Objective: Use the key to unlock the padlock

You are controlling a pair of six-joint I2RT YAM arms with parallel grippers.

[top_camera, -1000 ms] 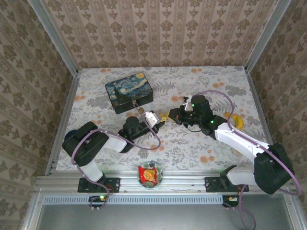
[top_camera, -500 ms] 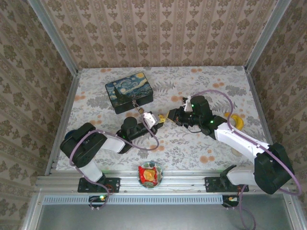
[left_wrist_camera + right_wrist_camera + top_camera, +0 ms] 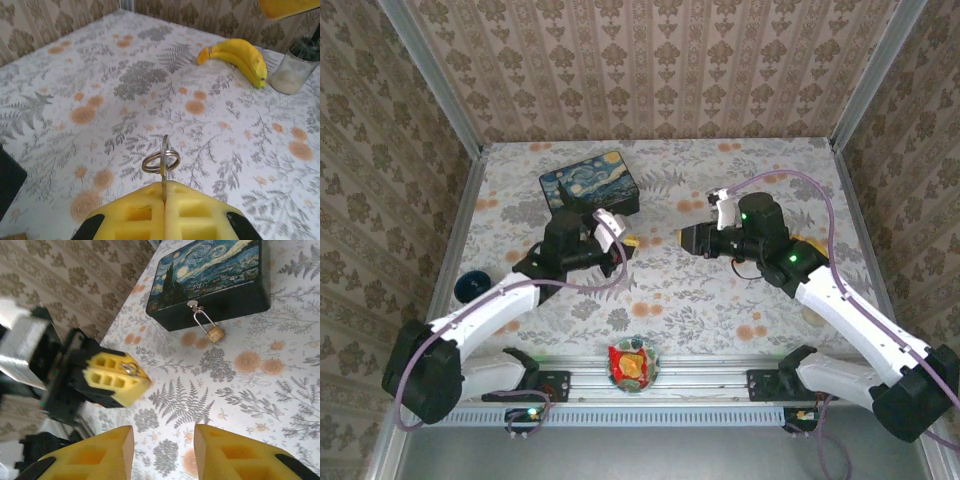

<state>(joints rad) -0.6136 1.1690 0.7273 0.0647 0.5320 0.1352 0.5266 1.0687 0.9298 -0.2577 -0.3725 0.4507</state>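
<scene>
Padlock [image 3: 216,334] and key [image 3: 164,142] are apart, and the gap between them is what the coming move turns on. Start at the left hand [image 3: 165,212]: it is closed on the key, its soft yellow pads pressed flat together, with the thin metal rising edge-on from the seam and a small steel split ring [image 3: 144,164] looped through it (which end of the key points outward I cannot tell). The right hand [image 3: 162,450] has its blocky yellow pads parted with nothing between them; from above it faces the left hand across a strip of bare tabletop [image 3: 720,300]. Seen from the right wrist, the padlock lies beyond the left hand, up and to the right, near it but not touching. The left hand looks the nearer of the two. The small brass body rests on the tabletop, and its thin silver shackle runs back up to a hasp on the black front wall of the Starry Night tin [image 3: 215,275]. Its long axis therefore slants away from that wall toward open tabletop. The keyway is too small to make out; I would guess it is in the end facing away from the tin. The tin looks hard and glossy, while the tabletop is matt with a fern-and-flower print. A banana [image 3: 240,55] and a clear jar [image 3: 295,75] sit well apart from all this.
</scene>
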